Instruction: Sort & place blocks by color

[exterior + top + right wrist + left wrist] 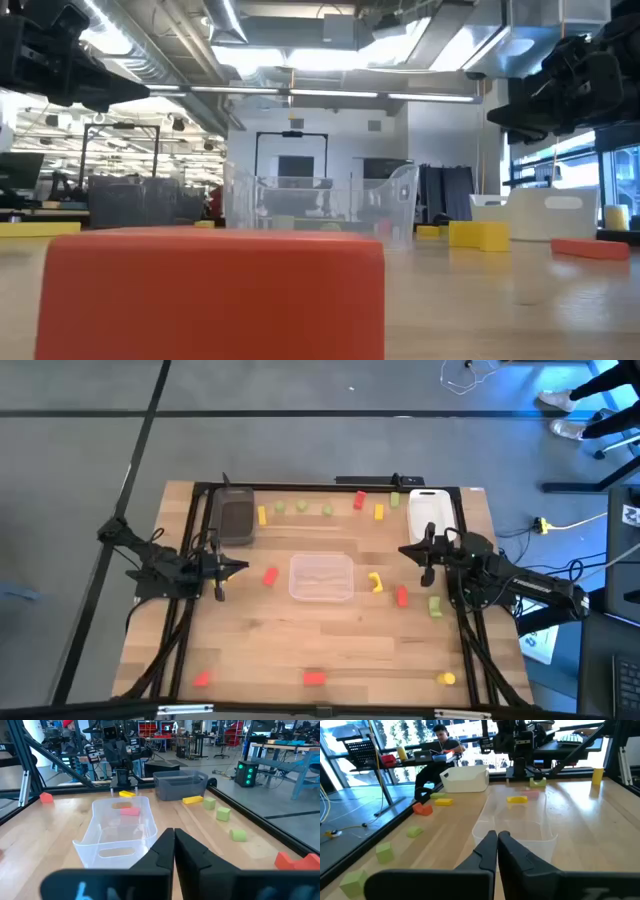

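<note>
Small red, yellow and light green blocks lie scattered on the wooden table. A red block [270, 575] lies left of the clear tray [321, 578]. A yellow block [375, 582], a red block [402, 596] and a green block [435, 605] lie to its right. Several more sit along the far edge, such as a green one [301, 507], and three lie along the near edge, such as a red one [314, 678]. My left gripper [243, 567] [497, 836] hovers shut left of the clear tray. My right gripper [402, 548] [173, 832] hovers shut to its right. Neither holds anything.
A dark grey tray [235, 517] stands at the far left and a white tray [432, 510] at the far right. A black frame [330, 487] runs along the table's far edge. In the low view a red block [210, 290] fills the foreground. A person sits beyond the table [442, 740].
</note>
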